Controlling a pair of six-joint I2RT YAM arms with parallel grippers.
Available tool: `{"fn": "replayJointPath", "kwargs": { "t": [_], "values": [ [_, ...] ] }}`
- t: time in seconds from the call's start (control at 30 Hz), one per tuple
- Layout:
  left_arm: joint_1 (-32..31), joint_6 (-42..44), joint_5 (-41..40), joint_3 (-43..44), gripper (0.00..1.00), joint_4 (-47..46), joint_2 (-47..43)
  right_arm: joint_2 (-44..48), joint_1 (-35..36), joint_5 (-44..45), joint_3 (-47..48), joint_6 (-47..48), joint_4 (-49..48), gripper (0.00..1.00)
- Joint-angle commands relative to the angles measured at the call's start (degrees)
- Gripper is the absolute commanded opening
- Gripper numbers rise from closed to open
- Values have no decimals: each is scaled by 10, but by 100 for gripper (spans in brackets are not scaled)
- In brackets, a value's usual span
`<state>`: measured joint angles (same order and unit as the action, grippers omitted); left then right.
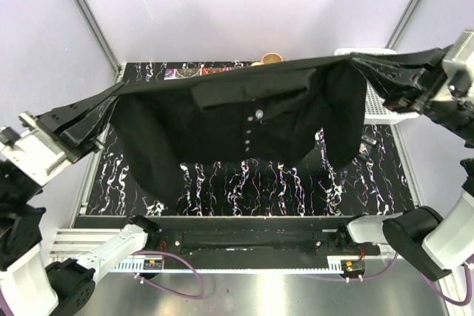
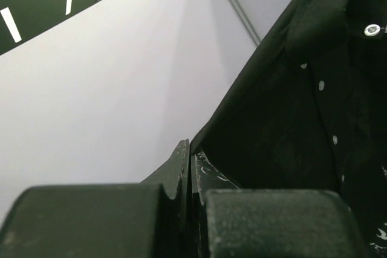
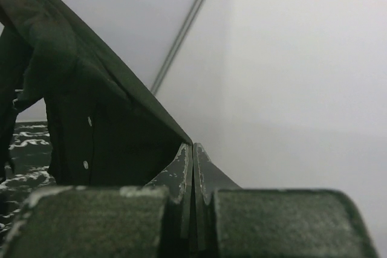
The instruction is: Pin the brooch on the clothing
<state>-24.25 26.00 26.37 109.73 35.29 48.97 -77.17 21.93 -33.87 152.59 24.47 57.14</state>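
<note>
**Shirt held spread above table by both arms; brooch sits on its front**

The clothing point(image 1: 222, 123), a black long-sleeved shirt, hangs stretched between the two arms above the black marbled table point(image 1: 244, 186). Its top edge runs taut from one side to the other. Its lower part droops towards the table, and one sleeve hangs down at the right.

The left gripper point(image 1: 111, 98) is pressed together on the shirt's left edge. In the left wrist view its fingertips point(image 2: 181, 161) meet with the dark cloth point(image 2: 284, 119) running out from between them. The right gripper point(image 1: 363, 61) pinches the opposite edge. In the right wrist view its scuffed fingertips point(image 3: 181, 164) are likewise pressed together on the cloth point(image 3: 78, 119).

The brooch point(image 1: 259, 114) shows as a small whitish ornament on the shirt front, just below the folded collar point(image 1: 248, 92) and at the head of the row of white buttons point(image 1: 247, 132). The left wrist view shows it near the upper right corner point(image 2: 372, 29) as a silvery ring. Whether its pin is fastened cannot be told.

A white basket point(image 1: 378, 101) stands at the table's right edge, partly behind the cloth. A brown cup point(image 1: 272, 58) shows at the far edge.
</note>
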Motion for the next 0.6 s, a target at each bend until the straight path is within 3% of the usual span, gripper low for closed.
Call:
{"fn": "replayJointPath", "kwargs": {
  "t": [0.0,0.13,0.27,0.4,0.57],
  "values": [
    [28,-53,-9,58,0,22,-3,27,-37,17,-24,-64,-16,0],
    [39,-72,-34,70,0,41,15,18,-44,62,-43,-78,-36,0],
    [40,-47,-184,11,0,49,37,-12,-44,129,-86,-50,-35,0],
    [40,13,-281,-119,0,-24,51,-19,-44,193,-257,-15,-94,0],
    [67,54,-295,-299,0,-158,105,-46,-44,233,-459,15,-206,0]
  ]
}}
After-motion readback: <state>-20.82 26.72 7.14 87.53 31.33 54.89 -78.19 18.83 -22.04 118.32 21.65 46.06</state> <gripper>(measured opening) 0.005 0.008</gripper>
